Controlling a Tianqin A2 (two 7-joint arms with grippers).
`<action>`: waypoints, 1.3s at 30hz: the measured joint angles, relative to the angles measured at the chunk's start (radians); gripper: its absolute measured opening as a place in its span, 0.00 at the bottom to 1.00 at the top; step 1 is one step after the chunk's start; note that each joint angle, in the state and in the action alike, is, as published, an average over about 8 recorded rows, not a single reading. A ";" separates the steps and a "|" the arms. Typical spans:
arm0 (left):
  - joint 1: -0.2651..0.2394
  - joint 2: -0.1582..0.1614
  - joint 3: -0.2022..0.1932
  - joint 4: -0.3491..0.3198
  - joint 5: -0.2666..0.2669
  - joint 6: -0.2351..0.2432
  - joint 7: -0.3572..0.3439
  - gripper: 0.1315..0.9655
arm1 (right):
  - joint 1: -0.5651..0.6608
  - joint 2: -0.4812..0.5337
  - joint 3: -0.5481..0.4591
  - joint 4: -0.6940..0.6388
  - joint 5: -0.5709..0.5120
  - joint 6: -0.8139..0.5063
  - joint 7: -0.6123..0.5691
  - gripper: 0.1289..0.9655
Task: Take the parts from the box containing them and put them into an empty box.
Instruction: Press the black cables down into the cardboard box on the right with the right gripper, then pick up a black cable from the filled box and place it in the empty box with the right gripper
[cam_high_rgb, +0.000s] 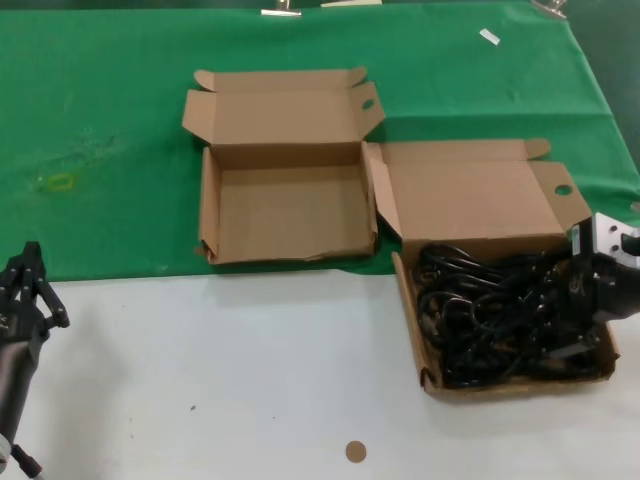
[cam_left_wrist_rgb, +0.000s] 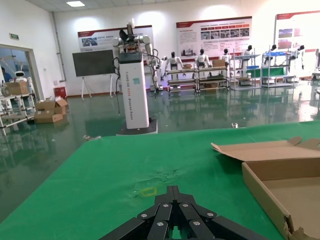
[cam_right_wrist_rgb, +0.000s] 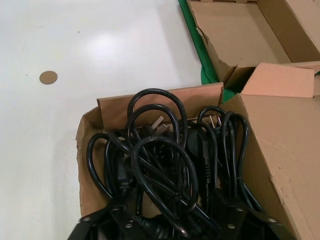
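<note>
Parts (cam_high_rgb: 490, 315): black cords. Both boxes plain brown cardboard: full box (cam_high_rgb: 512, 385), empty box (cam_high_rgb: 285, 212). Desk (cam_high_rgb: 200, 370) white in front, green cloth (cam_high_rgb: 100, 130) behind. Small brown disc (cam_high_rgb: 355, 451) on the white. Tools black: left (cam_high_rgb: 25, 290), right (cam_high_rgb: 590, 290).

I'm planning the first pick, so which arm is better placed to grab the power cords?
Right. The right pincer is already down at the full box, among the power cords. The left pincer sits at the table's far left, away from both boxes.
</note>
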 joint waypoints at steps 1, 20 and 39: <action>0.000 0.000 0.000 0.000 0.000 0.000 0.000 0.01 | -0.001 -0.003 0.003 0.000 -0.003 -0.002 0.002 0.65; 0.000 0.000 0.000 0.000 0.000 0.000 0.000 0.01 | -0.011 -0.016 0.045 0.019 -0.034 -0.057 0.024 0.20; 0.000 0.000 0.000 0.000 0.000 0.000 0.000 0.01 | 0.091 -0.028 0.087 0.057 -0.041 -0.107 0.048 0.05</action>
